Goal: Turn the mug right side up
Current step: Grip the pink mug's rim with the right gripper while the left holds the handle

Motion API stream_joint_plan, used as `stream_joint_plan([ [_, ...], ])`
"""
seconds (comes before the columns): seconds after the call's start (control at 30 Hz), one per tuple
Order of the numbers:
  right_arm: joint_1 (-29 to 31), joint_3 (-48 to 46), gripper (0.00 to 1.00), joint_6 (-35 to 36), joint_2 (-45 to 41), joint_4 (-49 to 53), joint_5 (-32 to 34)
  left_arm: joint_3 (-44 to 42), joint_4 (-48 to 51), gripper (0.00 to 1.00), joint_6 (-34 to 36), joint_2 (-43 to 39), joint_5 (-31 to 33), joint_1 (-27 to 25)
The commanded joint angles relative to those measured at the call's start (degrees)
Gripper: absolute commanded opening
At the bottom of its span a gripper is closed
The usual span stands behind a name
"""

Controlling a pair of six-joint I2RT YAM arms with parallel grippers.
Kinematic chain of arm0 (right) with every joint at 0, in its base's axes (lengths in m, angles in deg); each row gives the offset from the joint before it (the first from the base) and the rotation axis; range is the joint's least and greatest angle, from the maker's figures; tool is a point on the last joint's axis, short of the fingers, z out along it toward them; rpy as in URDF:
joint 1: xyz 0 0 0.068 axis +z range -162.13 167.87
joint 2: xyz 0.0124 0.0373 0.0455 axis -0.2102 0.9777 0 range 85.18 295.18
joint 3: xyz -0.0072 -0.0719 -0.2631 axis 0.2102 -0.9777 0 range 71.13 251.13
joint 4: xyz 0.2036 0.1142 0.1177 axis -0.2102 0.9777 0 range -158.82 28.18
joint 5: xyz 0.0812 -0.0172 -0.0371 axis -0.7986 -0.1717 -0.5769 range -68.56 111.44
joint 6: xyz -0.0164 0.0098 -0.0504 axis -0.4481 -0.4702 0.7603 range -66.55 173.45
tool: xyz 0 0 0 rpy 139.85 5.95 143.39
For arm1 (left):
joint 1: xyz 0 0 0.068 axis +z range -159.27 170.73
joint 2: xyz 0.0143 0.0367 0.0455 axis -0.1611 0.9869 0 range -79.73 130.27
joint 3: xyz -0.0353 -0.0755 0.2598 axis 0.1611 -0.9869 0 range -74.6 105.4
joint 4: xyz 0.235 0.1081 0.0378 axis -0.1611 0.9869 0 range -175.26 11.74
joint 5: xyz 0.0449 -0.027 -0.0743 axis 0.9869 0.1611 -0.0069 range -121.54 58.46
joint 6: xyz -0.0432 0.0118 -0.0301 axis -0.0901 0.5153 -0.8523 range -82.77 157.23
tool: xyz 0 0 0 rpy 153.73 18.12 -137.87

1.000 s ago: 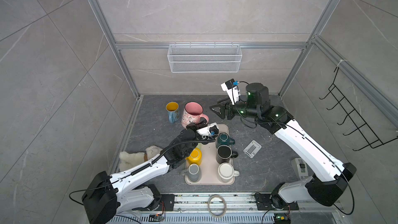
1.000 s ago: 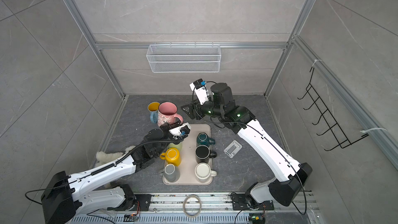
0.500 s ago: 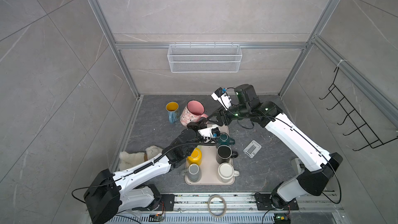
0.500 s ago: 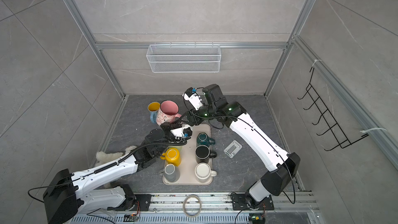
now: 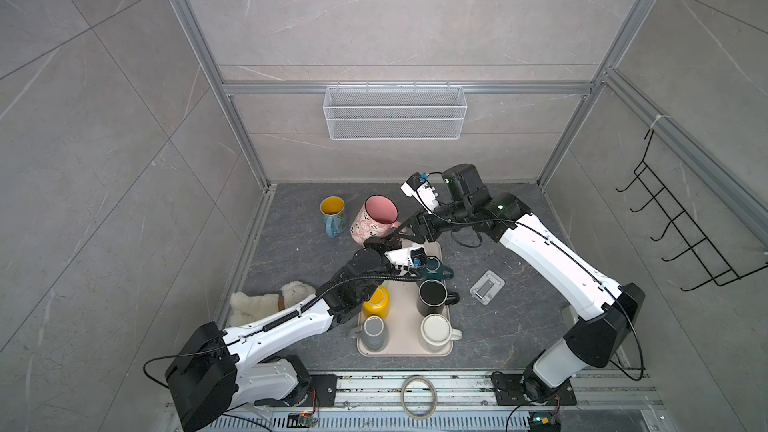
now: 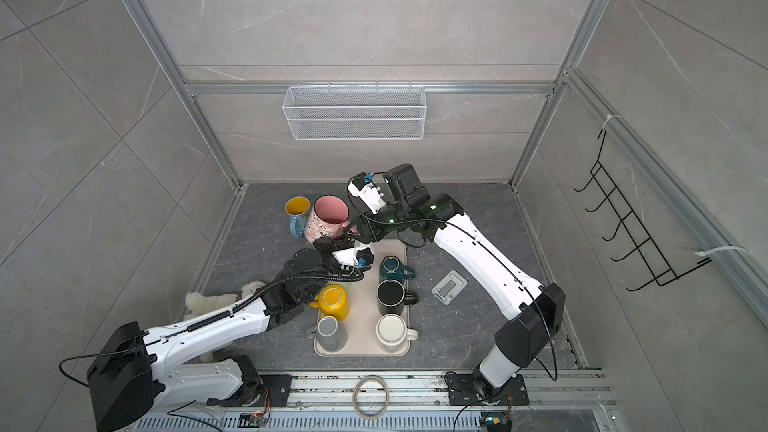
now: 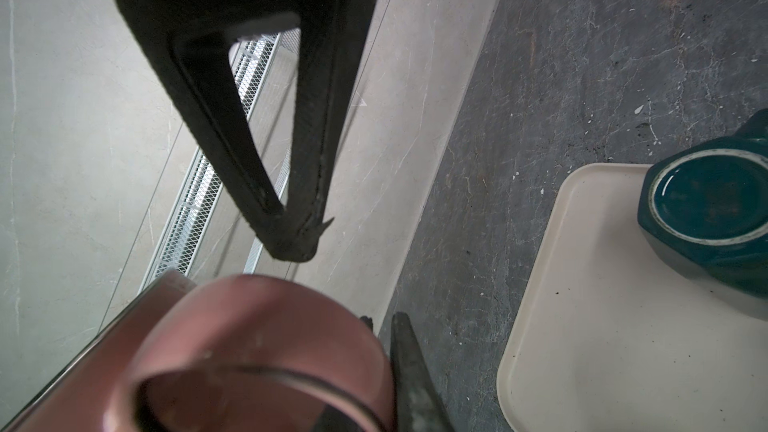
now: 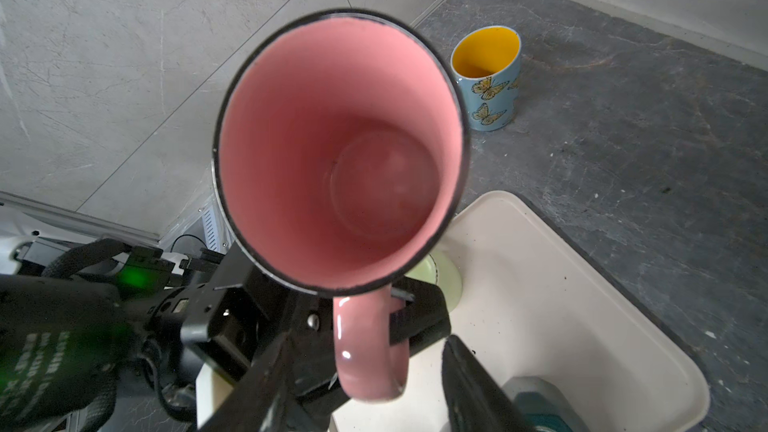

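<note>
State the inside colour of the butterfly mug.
Yellow; the butterfly mug shows it best in the right wrist view.

right gripper (image 5: pixel 400 237) has swung in and down to the handle of the pink mug (image 5: pixel 372 222), now straddling it; jaws possibly narrower, hard to tell.

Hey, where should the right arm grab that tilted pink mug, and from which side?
By its handle, coming from the right arm's side: the pink mug is mouth-up, tilted, and the loop sticks out toward the right end effector, whose open jaws flank it.
</note>
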Motion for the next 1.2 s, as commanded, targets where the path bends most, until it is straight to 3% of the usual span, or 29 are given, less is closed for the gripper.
stream_joint_plan([
  [0.0,0.0,2.0,0.56,-0.9,1.3,0.1,-1.1,2.7,-9.7,0.00,2.0,-0.9,-0.1,-0.5],
  [0.3,-0.1,2.1,0.51,-1.7,2.7,-0.5,-1.3,3.5,-10.3,0.00,1.6,-0.1,-1.2,-1.1],
  [0.53,0.0,1.9,0.32,-2.1,2.9,-0.4,-1.0,3.5,-10.9,0.00,1.5,0.0,-1.3,-1.3],
  [1.0,0.0,1.7,0.39,-1.8,4.1,1.2,-0.5,3.8,-11.1,0.00,1.3,-0.9,-2.3,-1.5],
  [1.1,0.0,1.7,0.30,-1.9,4.2,1.3,-0.4,3.8,-11.1,0.00,1.2,-0.8,-2.3,-1.6],
  [1.17,0.0,1.7,0.05,-1.9,4.3,1.3,-0.3,3.8,-11.1,0.00,1.2,-0.7,-2.1,-1.7],
])
